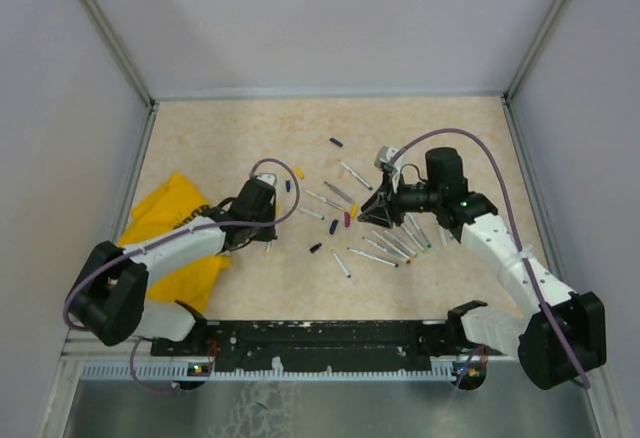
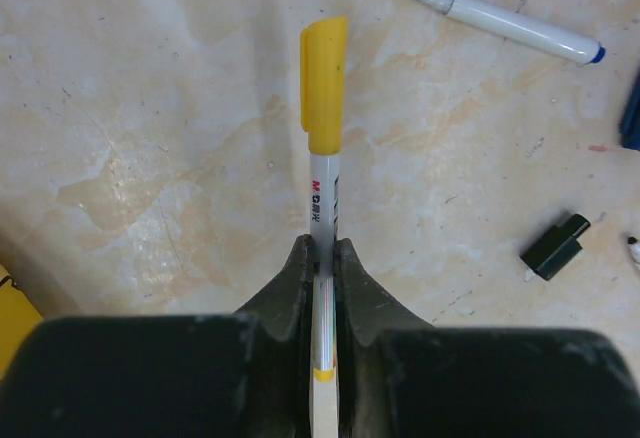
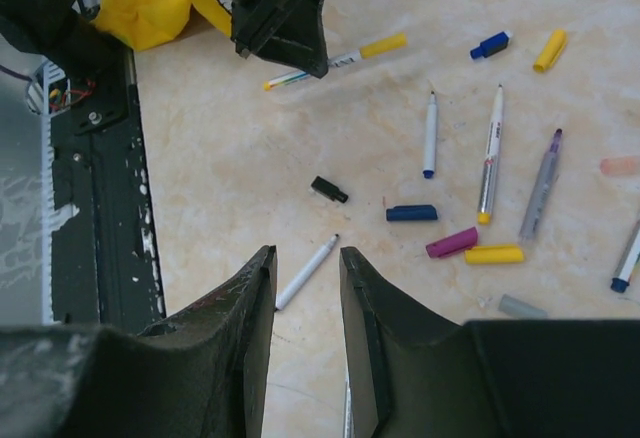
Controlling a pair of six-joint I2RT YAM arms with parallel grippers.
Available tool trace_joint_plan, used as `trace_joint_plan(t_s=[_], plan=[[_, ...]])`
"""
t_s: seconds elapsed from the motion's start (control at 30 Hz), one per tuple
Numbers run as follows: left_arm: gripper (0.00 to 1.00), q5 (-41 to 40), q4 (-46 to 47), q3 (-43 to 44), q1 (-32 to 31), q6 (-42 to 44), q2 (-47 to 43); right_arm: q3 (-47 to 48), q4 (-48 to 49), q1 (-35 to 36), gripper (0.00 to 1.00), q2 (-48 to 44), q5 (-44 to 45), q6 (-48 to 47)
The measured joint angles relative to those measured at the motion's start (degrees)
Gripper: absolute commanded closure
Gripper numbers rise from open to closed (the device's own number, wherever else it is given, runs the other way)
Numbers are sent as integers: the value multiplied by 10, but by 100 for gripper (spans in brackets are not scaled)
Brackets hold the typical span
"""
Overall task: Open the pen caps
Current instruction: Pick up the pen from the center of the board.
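My left gripper (image 2: 322, 248) is shut on the grey barrel of a pen (image 2: 322, 198) just above the table. The pen's yellow cap (image 2: 324, 83) is still on and points away from the jaws. The right wrist view shows this pen (image 3: 335, 61) sticking out of the left gripper (image 3: 285, 33). My right gripper (image 3: 305, 256) hovers open with nothing between its fingers, above an uncapped white pen (image 3: 306, 272). From above, the left gripper (image 1: 264, 220) and right gripper (image 1: 372, 210) face each other across several scattered pens (image 1: 390, 246). Loose caps lie about: black (image 3: 329, 190), blue (image 3: 412, 213), magenta (image 3: 452, 243).
A yellow cloth (image 1: 170, 228) lies under the left arm at the table's left. A black rail (image 1: 320, 338) runs along the near edge. More uncapped pens (image 3: 490, 153) and caps (image 3: 550, 48) lie between the arms. Walls close in the far and side edges.
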Motion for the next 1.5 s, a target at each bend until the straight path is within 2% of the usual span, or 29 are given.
trace_joint_plan(t_s=[0.63, 1.07, 1.3, 1.5], plan=[[100, 97, 82, -79, 0, -31, -135, -37, 87, 5, 69, 7, -52, 65], [100, 181, 199, -171, -1, -80, -270, -50, 123, 14, 67, 22, -72, 93], [100, 214, 288, -206, -24, -115, -283, -52, 127, 21, 65, 29, -76, 99], [100, 211, 351, -224, -63, -137, -283, -56, 145, 29, 63, 30, -80, 105]])
